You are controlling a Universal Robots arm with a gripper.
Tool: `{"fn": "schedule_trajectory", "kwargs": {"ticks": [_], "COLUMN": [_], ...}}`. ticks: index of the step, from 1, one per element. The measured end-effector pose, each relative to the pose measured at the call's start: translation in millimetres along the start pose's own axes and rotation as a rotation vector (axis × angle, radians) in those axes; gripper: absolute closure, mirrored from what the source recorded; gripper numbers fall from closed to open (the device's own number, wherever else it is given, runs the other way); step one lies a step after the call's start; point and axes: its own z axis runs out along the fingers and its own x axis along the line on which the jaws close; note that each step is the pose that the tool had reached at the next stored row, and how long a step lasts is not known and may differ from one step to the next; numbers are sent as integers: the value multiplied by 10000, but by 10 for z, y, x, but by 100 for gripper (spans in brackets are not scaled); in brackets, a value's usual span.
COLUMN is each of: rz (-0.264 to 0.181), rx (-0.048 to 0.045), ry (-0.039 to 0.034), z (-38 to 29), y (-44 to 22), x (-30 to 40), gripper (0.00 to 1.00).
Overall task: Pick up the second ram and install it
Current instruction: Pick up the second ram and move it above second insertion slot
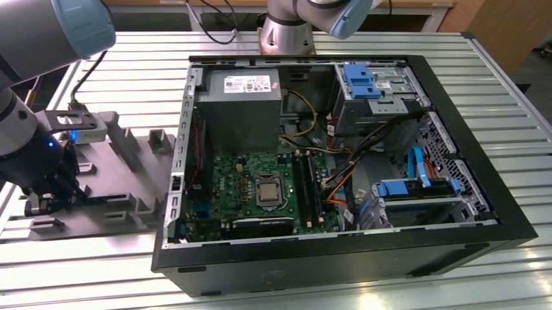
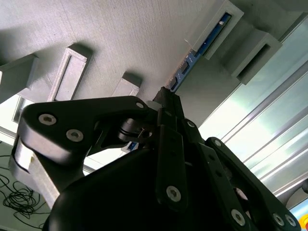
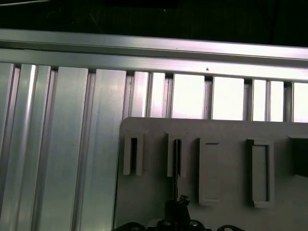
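Observation:
The second ram [image 2: 202,45] is a thin dark stick with blue marks, standing on edge in a slotted post of the grey fixture block [image 2: 120,38]. In the first wrist view the second ram [image 3: 176,159] shows edge-on as a dark line in one slot of the fixture block [image 3: 226,130]. My gripper [image 2: 166,98] has its black fingers drawn together on the stick's near end. In the exterior view my gripper [image 1: 52,194] is low over the fixture block [image 1: 121,187], at that view's left. The green motherboard [image 1: 258,187] with its long black slots [image 1: 306,184] lies inside the open computer case.
The black computer case [image 1: 345,258] lies open on its side in the middle, with a grey power supply [image 1: 237,106], blue drive brackets [image 1: 362,81] and loose cables inside. Several upright posts [image 1: 159,139] rise from the fixture. The slatted aluminium table [image 1: 103,271] lies beneath everything.

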Motion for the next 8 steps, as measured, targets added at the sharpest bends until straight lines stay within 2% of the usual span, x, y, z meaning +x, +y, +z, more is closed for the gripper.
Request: {"fn": "schedule_trajectory", "kwargs": {"ticks": [4,8], "rz": [1,1], "rx": [1,0], "ry": [-1,0], "z": [-3,-38], "y": [0,1], "x": [0,-1], "gripper": [88,88]}}
